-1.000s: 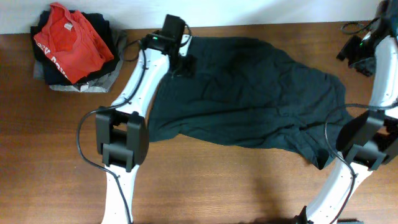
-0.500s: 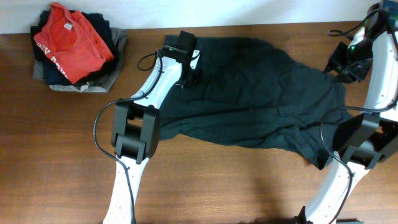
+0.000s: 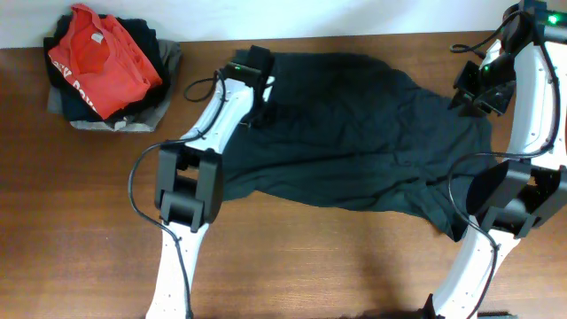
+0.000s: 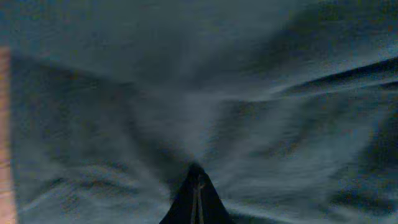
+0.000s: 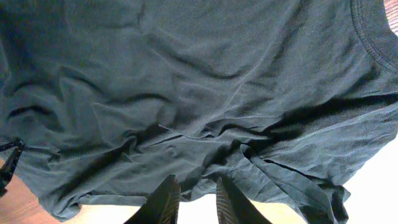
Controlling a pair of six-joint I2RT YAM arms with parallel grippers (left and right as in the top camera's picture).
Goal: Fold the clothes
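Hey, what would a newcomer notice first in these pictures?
A big dark garment lies spread, wrinkled, across the table. The left gripper is shut on it near its far-left corner; the right gripper, jaws apart, is at its far-right edge. A red T-shirt tops a pile at far left.

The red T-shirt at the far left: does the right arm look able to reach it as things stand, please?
Probably not. The right gripper is at the right edge of the dark garment; that garment and the left arm lie between it and the red T-shirt.
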